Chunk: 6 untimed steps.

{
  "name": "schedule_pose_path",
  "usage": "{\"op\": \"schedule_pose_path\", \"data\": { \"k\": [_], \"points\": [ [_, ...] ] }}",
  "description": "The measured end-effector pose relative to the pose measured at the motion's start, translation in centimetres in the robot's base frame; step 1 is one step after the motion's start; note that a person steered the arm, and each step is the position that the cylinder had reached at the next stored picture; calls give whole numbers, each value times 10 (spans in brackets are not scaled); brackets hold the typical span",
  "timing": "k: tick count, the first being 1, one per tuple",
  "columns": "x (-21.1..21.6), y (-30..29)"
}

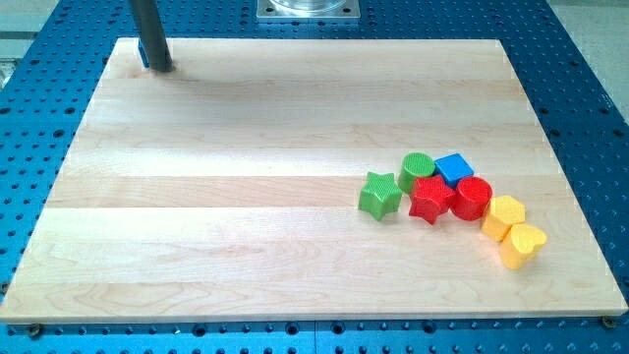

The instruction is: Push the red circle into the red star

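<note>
Eight blocks on the wooden board [246, 177]: green star [379, 194], green circle [417, 169], blue cube [453, 168], red star [430, 199], red circle [473, 198], yellow hexagon [505, 216], yellow heart [523, 245], and another blue block partly hidden behind my tip. All but the hidden one clustered toward the view's lower right. Red circle touches red star's right side. No fingers on this rig; my tip [158, 67] sits at the view's top-left corner, well apart from the cluster.

You are seeing the circle [473, 198] sitting against the star's [430, 199] right side, lower right of frame; my tip [158, 67] is standing far upper left.
</note>
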<state>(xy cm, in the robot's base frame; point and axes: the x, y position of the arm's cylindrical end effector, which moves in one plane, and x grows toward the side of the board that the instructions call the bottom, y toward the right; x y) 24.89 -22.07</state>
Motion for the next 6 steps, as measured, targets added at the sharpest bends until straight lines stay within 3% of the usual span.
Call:
{"op": "schedule_pose_path", "data": {
  "k": [1,3,4,5,6],
  "points": [
    [66,49],
    [165,295],
    [176,437],
    [194,498],
    [234,465]
  ]
}}
